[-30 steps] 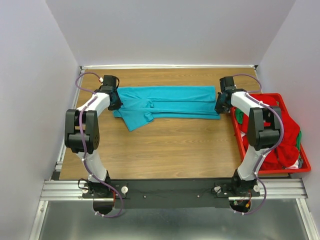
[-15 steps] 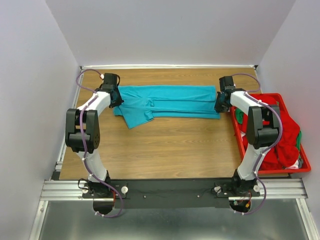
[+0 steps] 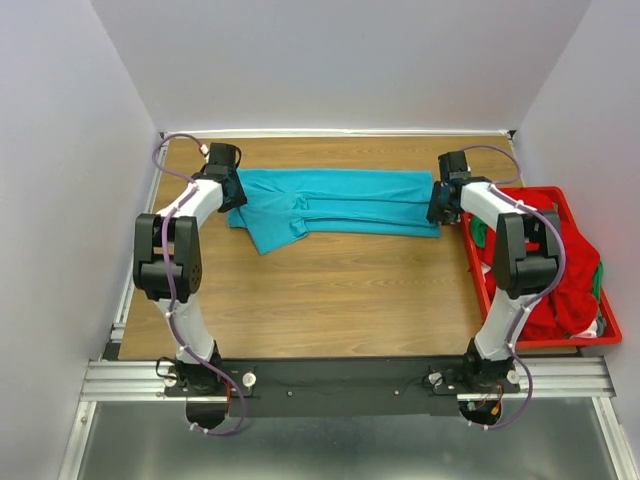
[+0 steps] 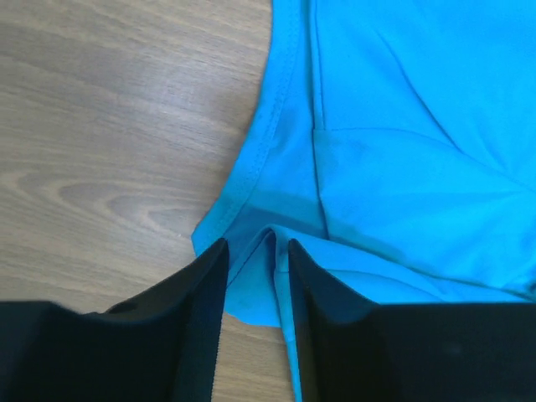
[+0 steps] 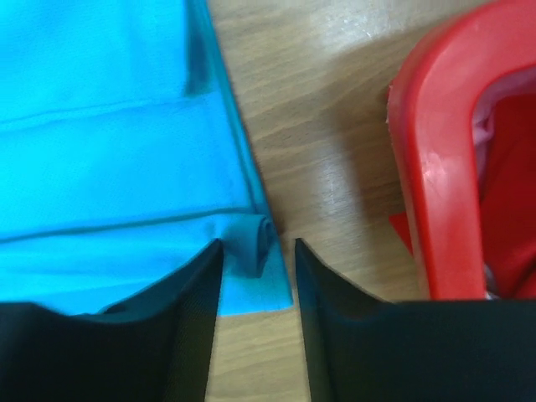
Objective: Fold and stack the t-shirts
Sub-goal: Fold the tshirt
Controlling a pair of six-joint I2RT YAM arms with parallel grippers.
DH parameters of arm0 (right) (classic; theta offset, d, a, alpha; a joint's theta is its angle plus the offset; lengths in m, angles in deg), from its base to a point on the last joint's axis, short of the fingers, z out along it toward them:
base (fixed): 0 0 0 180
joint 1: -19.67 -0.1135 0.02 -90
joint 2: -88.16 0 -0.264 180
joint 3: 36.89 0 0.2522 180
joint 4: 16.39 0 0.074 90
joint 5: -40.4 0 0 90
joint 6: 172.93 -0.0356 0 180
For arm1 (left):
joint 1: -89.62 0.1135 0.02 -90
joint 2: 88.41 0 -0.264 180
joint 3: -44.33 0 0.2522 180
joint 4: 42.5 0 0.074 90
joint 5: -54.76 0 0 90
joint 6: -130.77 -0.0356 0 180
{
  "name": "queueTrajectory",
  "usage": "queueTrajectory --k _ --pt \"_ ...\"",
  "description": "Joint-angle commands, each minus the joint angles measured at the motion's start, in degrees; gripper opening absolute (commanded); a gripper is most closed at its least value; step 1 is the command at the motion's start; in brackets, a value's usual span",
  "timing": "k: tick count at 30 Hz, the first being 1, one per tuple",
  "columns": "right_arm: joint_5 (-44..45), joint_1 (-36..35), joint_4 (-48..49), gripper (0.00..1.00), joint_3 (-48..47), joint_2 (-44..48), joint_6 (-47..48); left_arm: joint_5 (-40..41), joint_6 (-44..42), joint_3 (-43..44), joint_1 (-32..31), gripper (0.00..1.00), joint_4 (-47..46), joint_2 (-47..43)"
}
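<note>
A teal t-shirt (image 3: 340, 200) lies folded into a long band across the far part of the table. My left gripper (image 3: 232, 196) stands at its left end and my right gripper (image 3: 437, 208) at its right end. In the left wrist view the left gripper (image 4: 258, 251) is open, and a loose ridge of the teal t-shirt (image 4: 402, 126) rises between its fingers. In the right wrist view the right gripper (image 5: 255, 251) is open over a small rolled edge of the teal t-shirt (image 5: 109, 126). Red t-shirts (image 3: 570, 290) and a green one (image 3: 478, 232) are heaped in the crate.
A rigid red plastic crate (image 3: 530, 190) sits at the table's right edge, and its rim (image 5: 435, 167) is close beside the right gripper. White walls enclose the table on three sides. Both arms reach from the near rail to the far half.
Both grippers have opened and let go of the teal t-shirt's ends. The shirt now rests on the table, slightly farther back than a second ago.
</note>
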Motion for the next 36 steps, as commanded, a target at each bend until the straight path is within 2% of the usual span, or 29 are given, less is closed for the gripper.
queueTrajectory --k 1,3,6,8,12,16,20,27,32,36 --pt "-0.2 -2.3 1.03 0.52 -1.06 5.29 1.41 2.83 0.19 -0.9 0.03 0.59 -0.09 -5.05" --pt "-0.47 -3.7 1.03 0.58 -1.15 8.1 1.58 2.48 0.1 -2.03 0.03 0.69 0.26 -8.82" --pt "-1.16 -8.01 1.2 0.63 -0.62 11.53 1.85 2.04 0.63 -6.06 -0.58 0.77 0.53 -15.14" --pt "-4.31 -12.74 2.51 0.64 0.34 13.11 1.23 1.78 1.85 -10.62 -2.24 0.78 0.35 -19.8" --pt "-10.72 -17.24 5.94 0.64 3.49 14.44 -0.35 1.08 4.4 -19.15 -5.85 0.78 -0.09 -25.17" --pt "-14.0 -22.6 10.6 0.64 6.23 14.79 -2.72 -0.51 8.97 -25.94 -11.39 0.73 -3.33 -26.16" --pt "-14.97 -24.8 11.84 0.65 8.86 14.97 -3.43 -0.51 10.38 -27.7 -13.67 0.68 -5.35 -21.43" --pt "-14.01 -25.33 12.72 0.84 14.49 18.83 -3.17 1.33 11.26 -26.56 -14.29 0.59 -7.56 -15.18" --pt "-13.21 -25.33 12.89 0.87 17.3 20.42 -2.2 2.3 12.05 -26.3 -14.38 0.55 -8.79 -13.07" --pt "-12.77 -25.33 13.07 0.87 17.83 20.59 -1.93 2.3 12.41 -25.6 -14.73 0.46 -8.7 -11.92"
